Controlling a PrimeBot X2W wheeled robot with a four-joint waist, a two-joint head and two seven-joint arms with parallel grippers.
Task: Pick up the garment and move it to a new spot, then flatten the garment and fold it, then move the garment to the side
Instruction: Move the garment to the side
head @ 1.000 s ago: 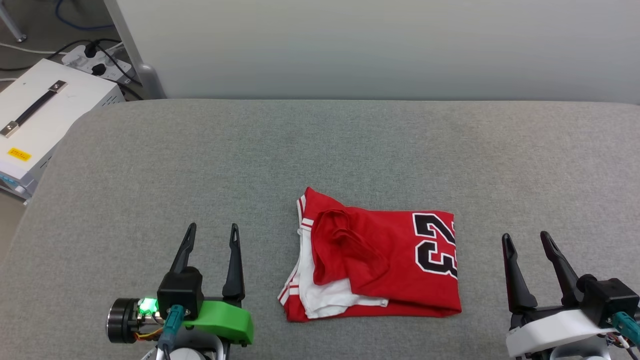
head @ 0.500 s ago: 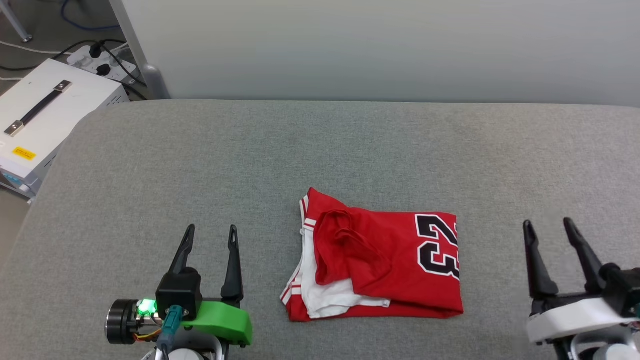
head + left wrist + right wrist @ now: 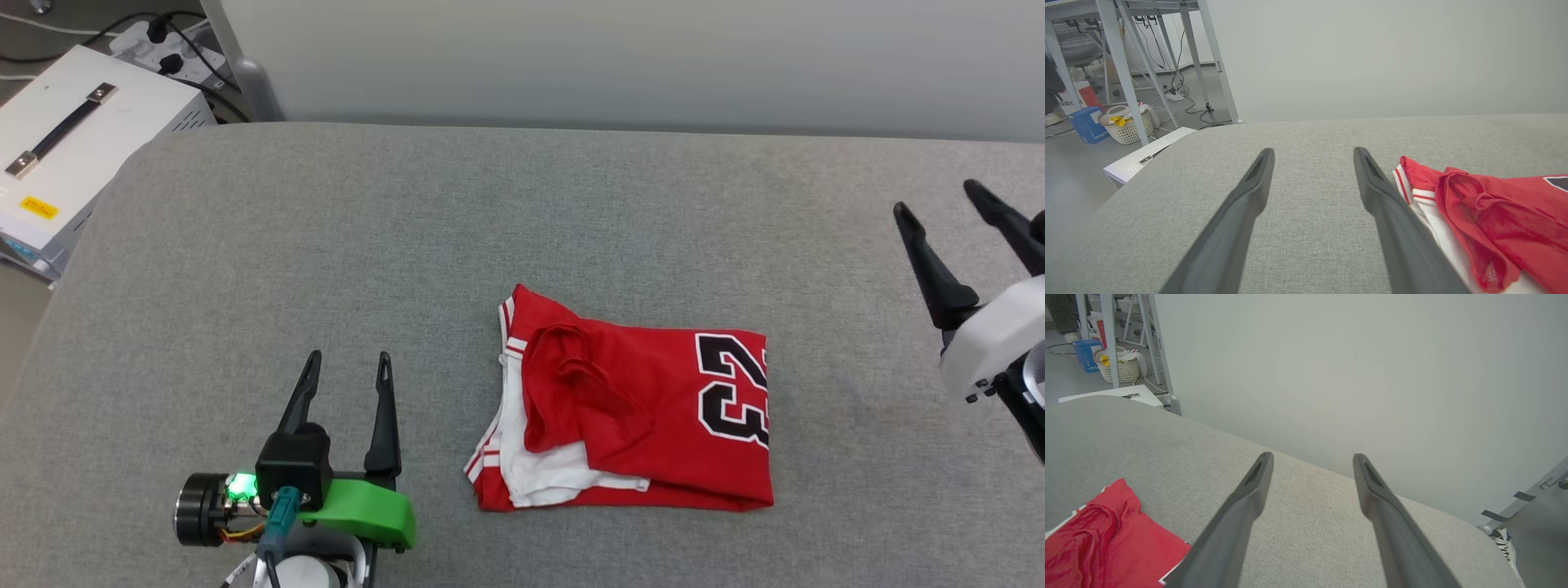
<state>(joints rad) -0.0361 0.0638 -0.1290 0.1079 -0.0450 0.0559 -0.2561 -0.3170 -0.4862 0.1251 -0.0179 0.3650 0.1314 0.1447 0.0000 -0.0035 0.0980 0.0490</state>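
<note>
**Readying the folded jersey for its pick-up**

Lying near the front edge of the grey padded worktop (image 3: 408, 229), roughly midway along it, the garment (image 3: 629, 425) is already looking folded into a rough rectangle. The number is sitting at its right end and a white sleeve is peeking out at its left.

The left gripper (image 3: 347, 357) is hovering near that left end, jaws spread and empty. The right gripper (image 3: 934, 198) is hanging by the worktop's right edge, well apart from the cloth, likewise spread and holding nothing.

Judging by this, picking up the bundle, before flattening and folding it, is the step in hand. It is calling for the right gripper alone to go to the garment's right end, while the left one is staying where it is, open.

Where the head view is giving the overall layout, the left wrist view is adding the striped trim and stacked layers up close. The right wrist view is adding the worktop's far right corner.
</note>
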